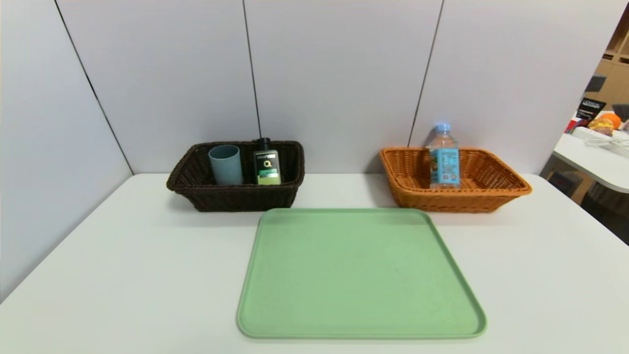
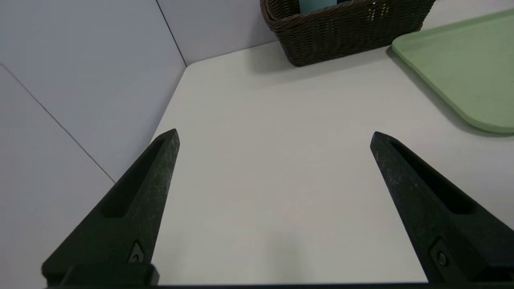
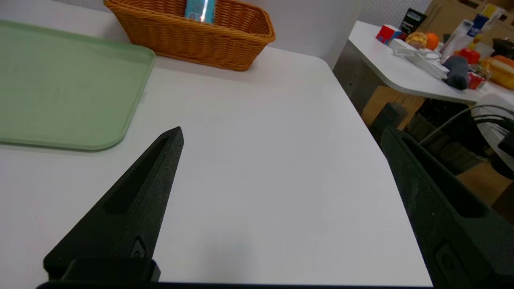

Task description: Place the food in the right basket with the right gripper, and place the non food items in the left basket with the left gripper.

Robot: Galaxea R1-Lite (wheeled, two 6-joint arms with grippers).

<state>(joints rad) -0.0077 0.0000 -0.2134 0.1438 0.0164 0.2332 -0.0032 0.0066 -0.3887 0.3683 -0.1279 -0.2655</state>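
Nearest the robot, the left gripper [image 2: 274, 134] is held above the bare white table [image 1: 123, 275], its two black fingers [image 2: 152, 176] spread wide with nothing between them; the tray edge and the left basket are seen beyond it. The right gripper [image 3: 281, 132] is likewise held over the table near its right edge, fingers [image 3: 156, 172] spread wide and nothing gripped. Neither gripper is seen in the head view. A green tray [image 1: 361, 275] is laid flat at the centre of the table, nothing resting on it. Behind the tray, against the grey wall panels [image 1: 344, 73], two baskets are set well apart. The left basket [image 1: 236, 196], dark brown wicker, is found behind the tray's far left corner; inside it a blue-grey cup [image 1: 225, 164] is stood upright, with a black pump bottle [image 1: 267, 163] upright just beside it, on its right. The right basket [image 1: 454, 199], orange wicker, is found behind the tray's far right corner; a clear water bottle [image 1: 444, 157] with a pale blue cap is stood upright within it. Farther off to the right, a second table [image 3: 401, 70] carrying assorted clutter is visible
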